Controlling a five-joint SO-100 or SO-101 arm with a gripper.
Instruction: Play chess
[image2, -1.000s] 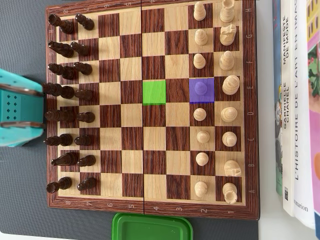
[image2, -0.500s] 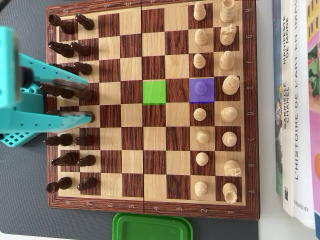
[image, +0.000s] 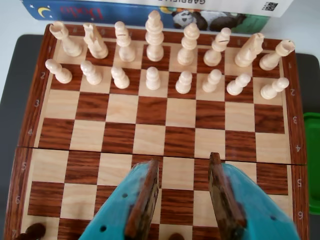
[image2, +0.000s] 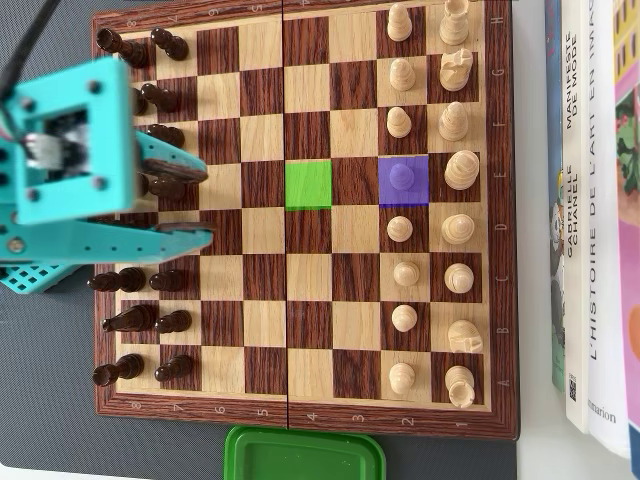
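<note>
A wooden chessboard (image2: 308, 60) holds cream pieces (image2: 455, 220) along its right side and dark pieces (image2: 170, 320) along its left side in the overhead view. A green-tinted square (image2: 308, 185) lies mid-board. A purple-tinted square (image2: 418, 195) holds a cream pawn (image2: 402, 178), which is the fourth pawn from the left in the wrist view (image: 153, 78). My teal gripper (image2: 203, 204) hovers over the dark pawn row. It is open and empty, with bare squares showing between the fingers in the wrist view (image: 183, 160).
A green plastic container (image2: 305, 455) sits at the board's bottom edge in the overhead view and at the right edge in the wrist view (image: 314, 160). Books (image2: 600, 220) lie along the board's right side. The board rests on a dark mat (image2: 60, 420).
</note>
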